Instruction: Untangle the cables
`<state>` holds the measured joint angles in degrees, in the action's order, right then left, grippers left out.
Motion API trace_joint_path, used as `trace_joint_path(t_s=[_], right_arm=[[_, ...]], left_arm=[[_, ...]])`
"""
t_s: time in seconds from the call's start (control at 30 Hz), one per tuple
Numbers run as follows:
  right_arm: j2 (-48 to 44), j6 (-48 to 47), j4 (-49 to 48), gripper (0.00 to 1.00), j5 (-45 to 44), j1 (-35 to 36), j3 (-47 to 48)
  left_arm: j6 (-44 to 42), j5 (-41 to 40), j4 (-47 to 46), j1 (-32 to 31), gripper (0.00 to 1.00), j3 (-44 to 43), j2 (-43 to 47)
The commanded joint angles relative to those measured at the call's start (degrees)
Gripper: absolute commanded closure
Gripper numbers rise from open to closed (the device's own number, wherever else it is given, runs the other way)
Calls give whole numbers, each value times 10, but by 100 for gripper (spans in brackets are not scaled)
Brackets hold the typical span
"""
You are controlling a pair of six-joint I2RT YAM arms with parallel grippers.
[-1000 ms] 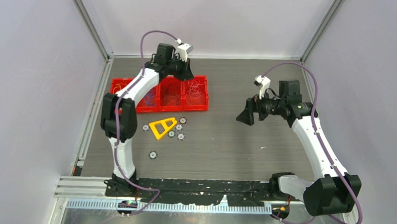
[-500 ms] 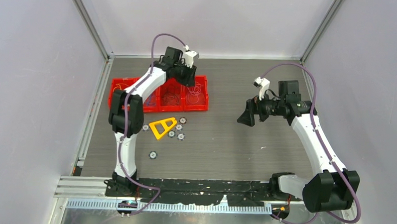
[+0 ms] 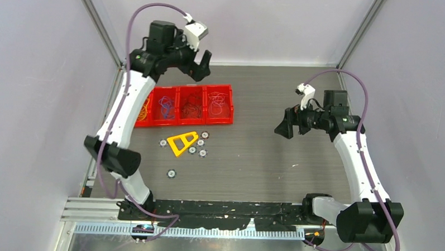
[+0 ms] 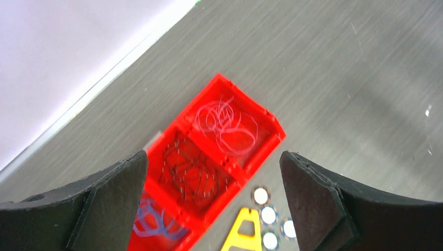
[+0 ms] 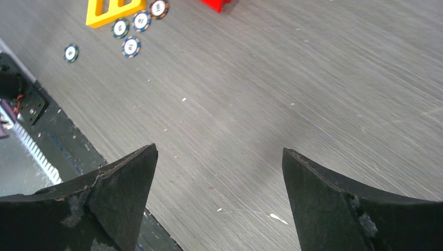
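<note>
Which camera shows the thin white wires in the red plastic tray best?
The left wrist view: the thin white wires appear large, loops distinct, in the end compartment of the red plastic tray. The top external view shows them tiny. The right wrist view catches only a tray corner, no wires.

No writing can be read anywhere; the small round blue-rimmed discs (image 5: pixel 130 46) on the grey wood-grain table (image 5: pixel 313 78) bear marks too small to read.

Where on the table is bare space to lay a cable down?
Free: the wide table patch right of the red tray, under the right gripper, across to the right wall. Crowded: just before the tray, where the yellow triangle and chips lie.
</note>
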<state>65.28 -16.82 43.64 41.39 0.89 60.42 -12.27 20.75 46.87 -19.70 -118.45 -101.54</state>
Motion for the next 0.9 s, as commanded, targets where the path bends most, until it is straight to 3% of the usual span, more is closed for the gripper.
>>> trace_joint_path(t_s=[0.0, 0.1, 0.3, 0.5, 0.67, 0.87], right_arm=[[-23, -6, 18, 5, -19, -42, 38], [-27, -9, 29, 5, -30, -65, 39], [-27, -15, 29, 5, -70, -102, 9], [-25, -9, 0, 5, -102, -108, -46], [-30, 4, -25, 5, -107, -108, -85], [-25, 15, -40, 5, -121, -108, -93]], left_arm=[[-30, -35, 191, 22, 0, -10, 61], [-13, -7, 234, 72, 0, 45, 121], [-20, 41, 200, 228, 0, 260, 307], [-66, 59, 177, 332, 0, 432, 384], [-54, 56, 95, 347, 0, 532, 426], [4, 50, 47, 346, 1, 552, 403]])
